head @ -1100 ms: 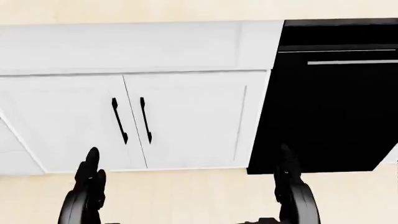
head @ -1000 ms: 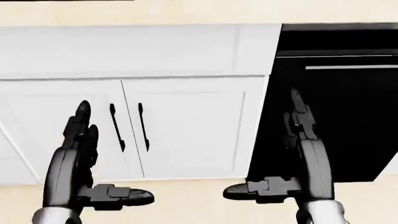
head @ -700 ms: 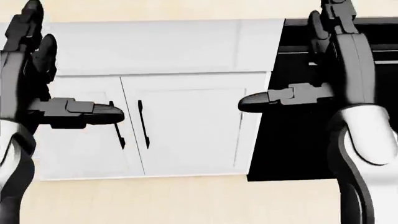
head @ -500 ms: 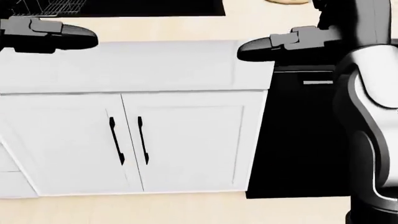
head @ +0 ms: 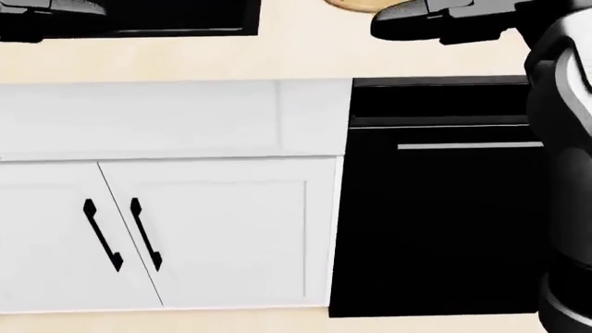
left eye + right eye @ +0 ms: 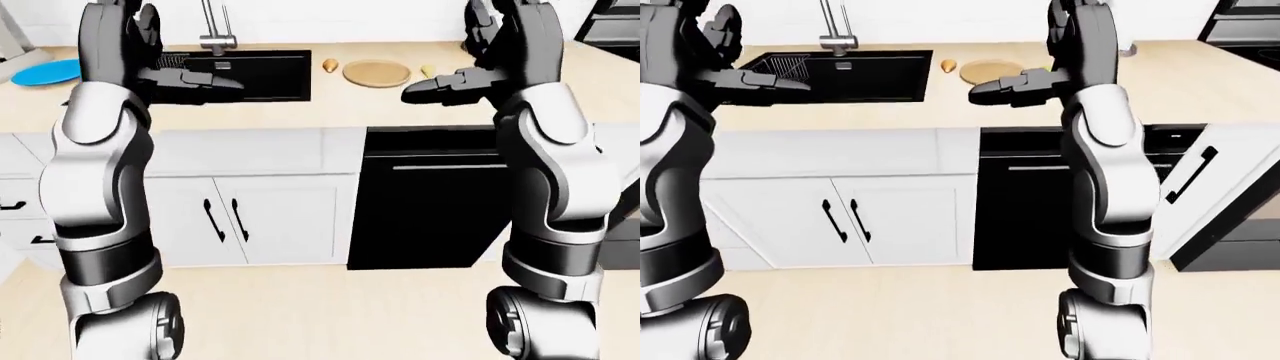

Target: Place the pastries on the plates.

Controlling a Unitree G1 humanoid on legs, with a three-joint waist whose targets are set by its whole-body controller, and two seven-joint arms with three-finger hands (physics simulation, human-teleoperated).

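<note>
standing back from counter, both hands raised open; pastry beside plate.

Both arms raised high, forearms near vertical, elbows bent, upper arms hanging roughly straight down in the eye views. Left hand at upper left of the left-eye view: palm turned inward, two fingers pointing up, thumb sticking out horizontally toward the view's centre. Right hand mirrors it at upper right: fingers up, thumb pointing horizontally toward centre. Both hands spread wide, holding nothing. Hands well apart, at about the same height. In the head view only the thumbs and the right forearm show along the top and right edges.
</note>
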